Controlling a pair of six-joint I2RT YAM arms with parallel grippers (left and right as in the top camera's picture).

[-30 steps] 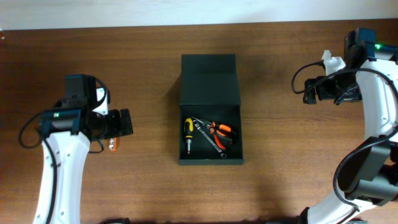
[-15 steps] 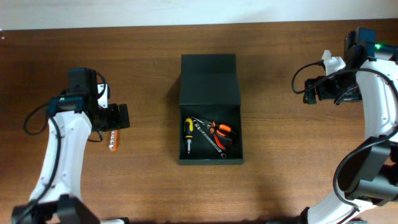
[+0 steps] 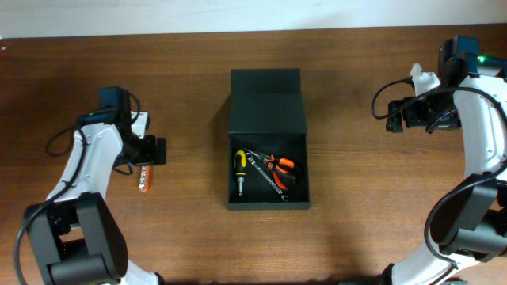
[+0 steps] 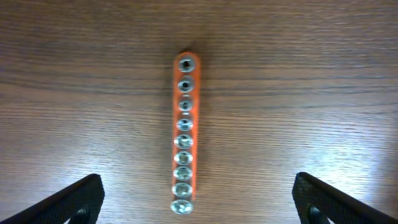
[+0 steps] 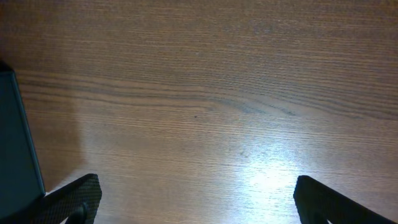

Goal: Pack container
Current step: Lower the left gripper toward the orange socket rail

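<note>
one socket rail [image 3: 142, 180], left of container [image 3: 268, 103]

Noted container [image 3: 268, 103] at worktop [image 3: 364, 237] centre, lid flap lying back on far side. Inside, near half: screwdriver [image 3: 239, 172] at left, wrench [image 3: 265, 180] and pliers [image 3: 283, 165] overlapping to its right. Found socket rail [image 3: 142, 180] on worktop well left of container, just before left tool [image 3: 156, 150].

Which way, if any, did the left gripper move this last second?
Yes. The left gripper moved down toward the orange bit holder.
</note>
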